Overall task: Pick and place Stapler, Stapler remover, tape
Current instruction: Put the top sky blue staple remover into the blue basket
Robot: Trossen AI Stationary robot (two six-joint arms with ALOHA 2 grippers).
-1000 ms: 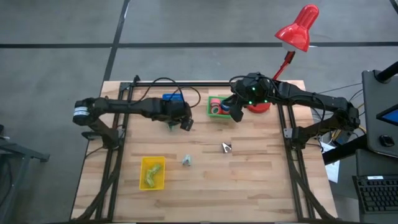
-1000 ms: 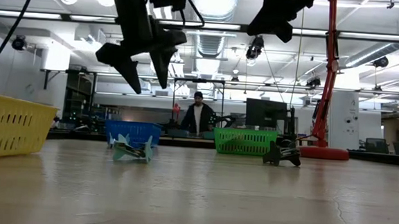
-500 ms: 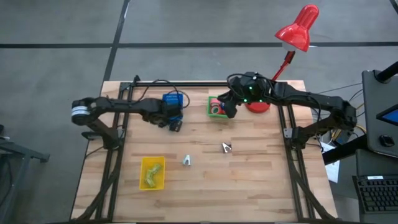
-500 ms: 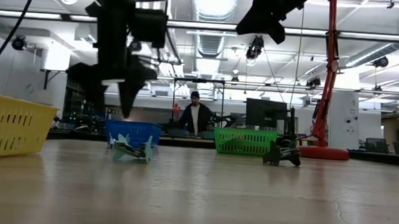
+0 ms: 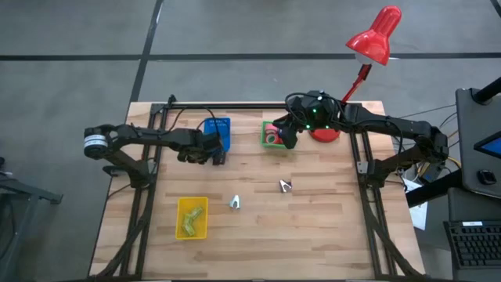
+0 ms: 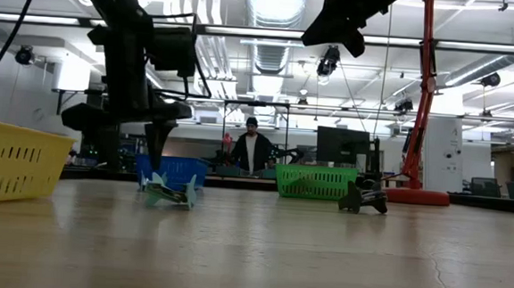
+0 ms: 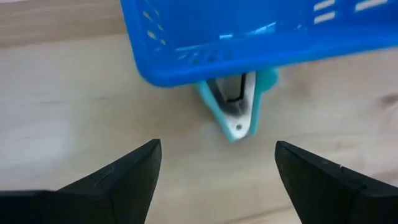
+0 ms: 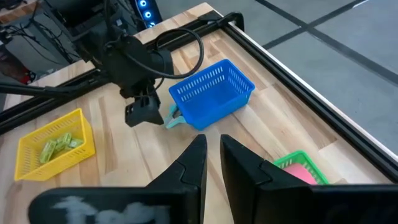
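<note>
Two removers lay loose mid-table, a pale one and a dark one. A third, the teal stapler remover, sat against the blue bin. You had the left gripper low and just short of it, fingers spread wide, nothing held.

The teal remover looked light, stiff and springy, and likely to skid on the wood. Best hold is probably across the plastic wings, not the metal jaws. It touched the bin wall, so the bin may shift.

You parked the right gripper above the green bin, fingers nearly together and empty. The tape sat inside that bin.

Only the wrist views showed the teal remover clearly; from above, your left gripper hid it. Only the high and low views showed the yellow bin together with both loose removers.
</note>
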